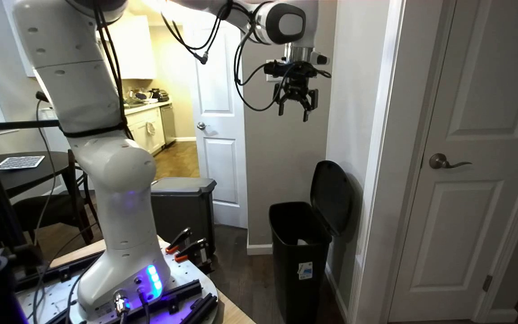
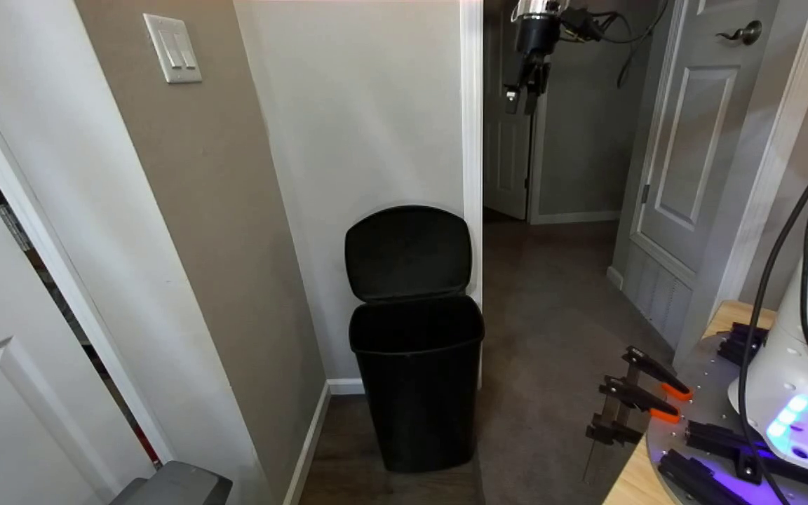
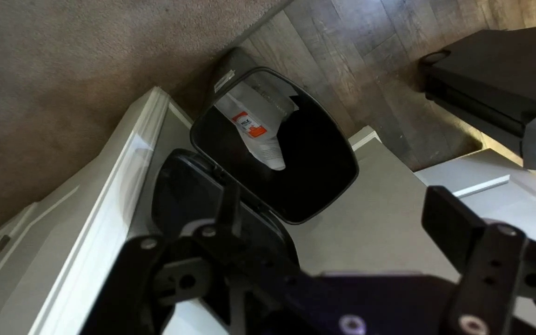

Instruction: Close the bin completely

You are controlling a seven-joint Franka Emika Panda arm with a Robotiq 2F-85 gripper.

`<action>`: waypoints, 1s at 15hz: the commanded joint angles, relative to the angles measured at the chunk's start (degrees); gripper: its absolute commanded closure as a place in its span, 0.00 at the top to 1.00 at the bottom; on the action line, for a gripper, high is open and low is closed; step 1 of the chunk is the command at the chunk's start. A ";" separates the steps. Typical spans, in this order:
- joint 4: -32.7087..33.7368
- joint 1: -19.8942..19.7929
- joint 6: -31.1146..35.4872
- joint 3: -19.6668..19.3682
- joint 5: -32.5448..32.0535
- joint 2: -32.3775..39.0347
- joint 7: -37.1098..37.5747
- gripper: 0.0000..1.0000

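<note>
The tall black bin (image 1: pixel 297 283) stands upright on the floor by the wall, also in an exterior view (image 2: pixel 418 414). Its rounded lid (image 1: pixel 331 198) is open, swung up and leaning back at the wall, also in an exterior view (image 2: pixel 409 252). In the wrist view the bin's inside (image 3: pixel 317 179) is exposed, with a white and orange package (image 3: pixel 261 123) in it. The lid (image 3: pixel 193 195) there is partly hidden by a finger. My gripper (image 1: pixel 293 111) is open and empty, high above the bin and apart from it, with spread fingers in the wrist view (image 3: pixel 338 209).
A wall corner (image 2: pixel 285 210) and door trim (image 1: pixel 376 148) stand close to the bin. A second, dark grey bin (image 1: pixel 185 216) stands behind the arm. Clamps (image 2: pixel 646 396) jut from the robot's table edge. A white door with a lever handle (image 1: pixel 466 216) stands at the side.
</note>
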 commanded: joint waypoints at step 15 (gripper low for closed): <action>17.38 -3.41 7.00 9.78 -4.75 20.17 -1.42 1.00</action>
